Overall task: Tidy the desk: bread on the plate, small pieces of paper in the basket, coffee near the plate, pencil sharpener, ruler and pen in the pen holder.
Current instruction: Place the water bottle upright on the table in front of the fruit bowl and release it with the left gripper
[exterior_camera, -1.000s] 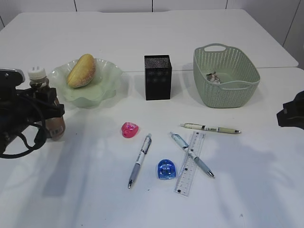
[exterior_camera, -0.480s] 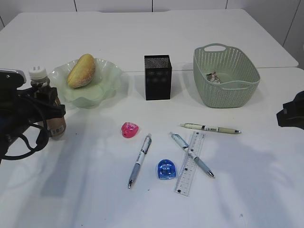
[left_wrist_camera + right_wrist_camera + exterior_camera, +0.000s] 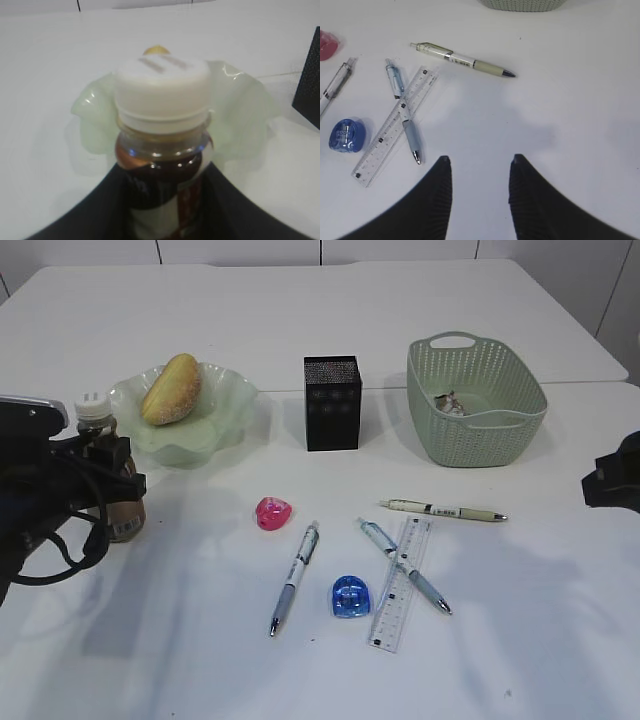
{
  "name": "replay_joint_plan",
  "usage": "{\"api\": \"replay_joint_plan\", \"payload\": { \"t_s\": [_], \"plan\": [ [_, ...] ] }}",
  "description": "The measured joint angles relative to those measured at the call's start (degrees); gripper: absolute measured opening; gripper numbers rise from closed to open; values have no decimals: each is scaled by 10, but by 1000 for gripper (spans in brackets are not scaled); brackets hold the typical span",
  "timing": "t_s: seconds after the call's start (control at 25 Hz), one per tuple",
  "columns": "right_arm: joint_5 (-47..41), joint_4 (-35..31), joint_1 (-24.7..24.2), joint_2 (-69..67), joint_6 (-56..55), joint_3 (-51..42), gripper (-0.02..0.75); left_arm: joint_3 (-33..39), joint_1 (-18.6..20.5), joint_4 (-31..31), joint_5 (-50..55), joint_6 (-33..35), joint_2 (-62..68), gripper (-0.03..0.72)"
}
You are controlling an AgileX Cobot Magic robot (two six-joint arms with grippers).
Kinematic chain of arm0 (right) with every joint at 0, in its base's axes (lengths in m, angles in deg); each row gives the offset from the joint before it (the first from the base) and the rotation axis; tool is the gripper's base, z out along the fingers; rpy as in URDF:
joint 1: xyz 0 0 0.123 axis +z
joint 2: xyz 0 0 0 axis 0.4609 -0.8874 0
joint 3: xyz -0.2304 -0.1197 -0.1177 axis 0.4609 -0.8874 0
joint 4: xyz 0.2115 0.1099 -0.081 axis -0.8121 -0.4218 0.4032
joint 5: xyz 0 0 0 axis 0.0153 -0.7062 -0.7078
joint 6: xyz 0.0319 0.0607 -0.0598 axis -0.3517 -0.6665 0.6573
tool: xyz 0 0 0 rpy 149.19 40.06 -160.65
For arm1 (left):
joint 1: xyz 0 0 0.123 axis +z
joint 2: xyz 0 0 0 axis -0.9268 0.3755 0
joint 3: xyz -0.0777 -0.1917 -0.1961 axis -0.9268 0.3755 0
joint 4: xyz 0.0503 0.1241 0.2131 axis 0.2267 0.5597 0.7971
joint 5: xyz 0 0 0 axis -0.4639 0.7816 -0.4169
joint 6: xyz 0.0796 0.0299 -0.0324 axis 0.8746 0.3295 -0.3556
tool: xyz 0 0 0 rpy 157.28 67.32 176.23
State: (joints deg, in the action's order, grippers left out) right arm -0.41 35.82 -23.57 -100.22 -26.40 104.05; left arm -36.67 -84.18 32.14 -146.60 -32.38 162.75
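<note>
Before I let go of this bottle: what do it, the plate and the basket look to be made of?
Coffee bottle: clear plastic by the look, glossy highlights at the neck, matte white screw cap; glass can't be ruled out. Plate: translucent pale green, wavy rim, shiny, so glass or glossy plastic. Basket: matte sage-green moulded plastic, its walls perforated in a woven pattern.

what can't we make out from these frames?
- coffee bottle: base cut off by the left wrist view's bottom edge and left gripper; arm hides one side in exterior view.
- basket: its wall partly hides the contents; exterior view.
- ruler: markings too small.
- right gripper: nearly out of frame in exterior view.
</note>
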Motion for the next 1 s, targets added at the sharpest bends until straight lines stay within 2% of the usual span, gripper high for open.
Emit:
{"api": "replay_joint_plan", "payload": {
  "t_s": [0.84,1.0],
  "plan": [
    [0,-2,0,0,1,0,315,0,0,7,-13,-3,5,265],
    [0,-2,0,0,3,0,316,18,0,7,-33,-4,5,265]
  ]
}}
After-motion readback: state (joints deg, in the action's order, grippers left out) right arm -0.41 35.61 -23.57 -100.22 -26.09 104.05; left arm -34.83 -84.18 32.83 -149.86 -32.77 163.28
